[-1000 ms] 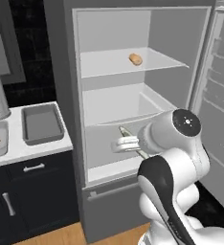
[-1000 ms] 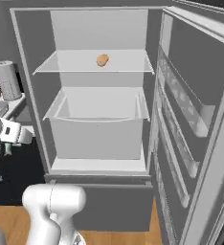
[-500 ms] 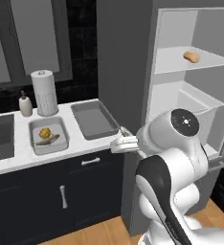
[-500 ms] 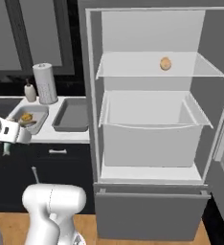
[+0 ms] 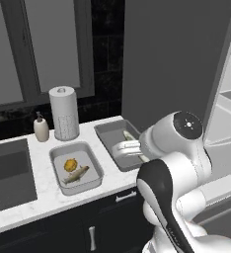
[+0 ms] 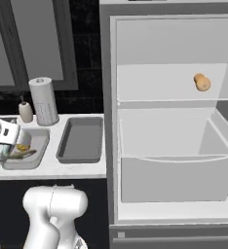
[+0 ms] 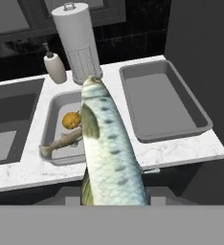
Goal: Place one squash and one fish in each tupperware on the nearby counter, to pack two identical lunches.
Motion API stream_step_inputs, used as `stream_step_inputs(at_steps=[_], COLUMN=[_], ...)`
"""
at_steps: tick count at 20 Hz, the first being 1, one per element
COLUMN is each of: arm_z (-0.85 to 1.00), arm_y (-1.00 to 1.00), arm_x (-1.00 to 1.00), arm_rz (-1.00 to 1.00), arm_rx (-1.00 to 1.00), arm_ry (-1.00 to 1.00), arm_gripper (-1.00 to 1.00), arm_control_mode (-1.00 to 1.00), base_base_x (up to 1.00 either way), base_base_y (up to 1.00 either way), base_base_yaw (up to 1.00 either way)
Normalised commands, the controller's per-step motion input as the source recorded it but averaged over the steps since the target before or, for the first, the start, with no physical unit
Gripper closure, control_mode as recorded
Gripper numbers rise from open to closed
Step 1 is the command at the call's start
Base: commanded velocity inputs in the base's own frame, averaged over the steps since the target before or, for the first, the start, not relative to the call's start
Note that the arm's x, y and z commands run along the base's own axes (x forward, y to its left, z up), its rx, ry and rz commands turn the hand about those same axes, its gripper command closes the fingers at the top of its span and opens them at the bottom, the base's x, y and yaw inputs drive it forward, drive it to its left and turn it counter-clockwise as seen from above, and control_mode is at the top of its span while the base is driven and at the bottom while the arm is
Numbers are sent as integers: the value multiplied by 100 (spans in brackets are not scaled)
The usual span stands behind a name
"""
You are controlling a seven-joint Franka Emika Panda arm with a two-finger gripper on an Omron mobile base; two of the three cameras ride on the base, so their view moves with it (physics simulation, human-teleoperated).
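Open fridge [image 6: 174,121] w/ orange-tan squash [image 6: 201,82] on shelf. Counter [image 7: 171,150]: dark tupperware [image 7: 162,100] bare inside; light tupperware [image 7: 56,115] w/ yellow squash [image 7: 72,119] + fish [image 7: 61,142]. Gripper [image 5: 121,147] clamped on second fish [image 7: 106,148].

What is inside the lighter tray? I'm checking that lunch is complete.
The lighter tray holds one yellow-orange squash and one fish. The held fish covers its right side, so nothing there can be confirmed.

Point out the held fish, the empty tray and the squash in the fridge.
Held fish [image 7: 109,153], hand view, mid-body.
Empty tray [image 7: 195,128], hand view, right rim.
Fridge squash [image 6: 202,82], right base view, its centre.
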Motion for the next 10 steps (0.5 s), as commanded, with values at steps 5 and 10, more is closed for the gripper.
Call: stream_step_inputs(at_steps=[5, 10], arm_z=[0, -17], arm_y=[0, -47], arm_x=[0, 74], arm_rz=[0, -16], arm_rx=[0, 0], arm_ry=[0, 5], arm_gripper=[100, 100], arm_control_mode=[100, -100], base_base_x=[73, 12], base_base_y=[0, -4], base_base_yaw=[-9, -3])
